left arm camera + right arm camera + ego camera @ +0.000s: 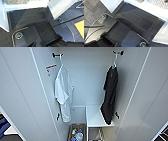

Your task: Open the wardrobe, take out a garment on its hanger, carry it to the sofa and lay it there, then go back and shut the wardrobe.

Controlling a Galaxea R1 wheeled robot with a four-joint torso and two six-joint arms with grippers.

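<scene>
- A white short-sleeved shirt [63,94] hangs limp from a dark hook [56,55], high up on the left.
- A bin [77,133] of mixed colourful bits sits low down.
- Dark grey carpet [28,16] covers the floor.

Nothing legible is showing anywhere — an orange label [51,66] is sitting on the wardrobe [87,79] inner wall, its markings too blurred to read.
</scene>
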